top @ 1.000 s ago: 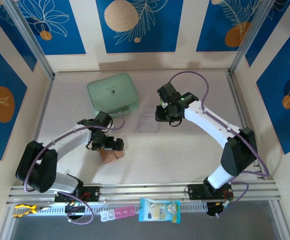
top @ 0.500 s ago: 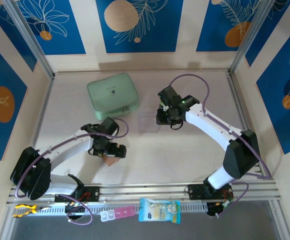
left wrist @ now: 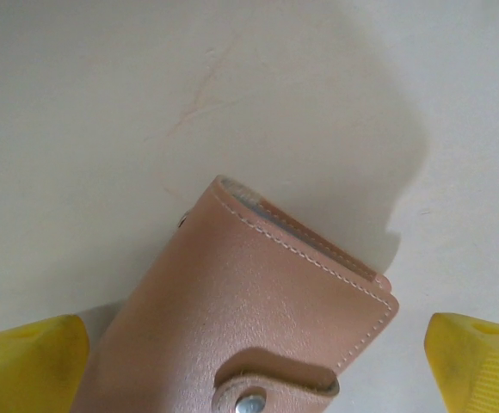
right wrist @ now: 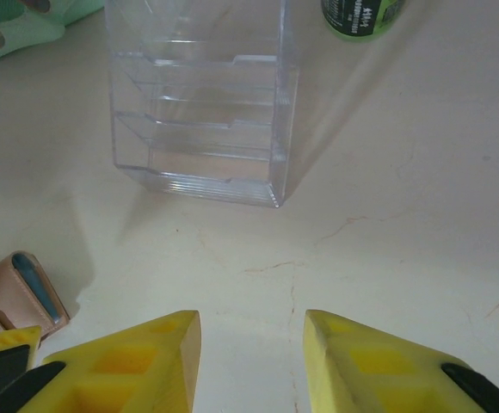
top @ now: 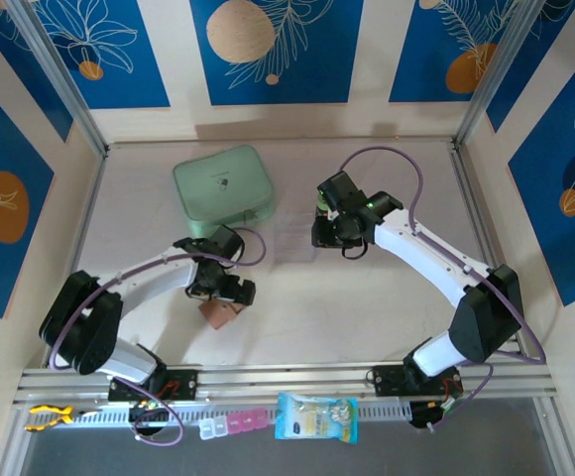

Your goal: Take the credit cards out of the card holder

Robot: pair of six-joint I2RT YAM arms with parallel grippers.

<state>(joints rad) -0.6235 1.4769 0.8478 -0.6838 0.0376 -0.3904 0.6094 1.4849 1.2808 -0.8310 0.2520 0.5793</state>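
While beyond card holder (left wrist: 249,297), clear box (right wrist: 200,103)

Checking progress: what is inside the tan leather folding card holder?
The tan leather folding card holder is folded shut. Only a thin grey-blue edge shows between its covers, card or pocket unclear; the leather hides everything else inside.

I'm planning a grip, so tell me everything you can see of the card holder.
The card holder is a small folded wallet of tan pinkish-brown leather with pale stitching along its edges. A tab with a metal snap lies over its cover, so it looks shut. A grey-blue lining shows at one edge. It rests on the pale table, between the wide-open fingers of the left gripper.
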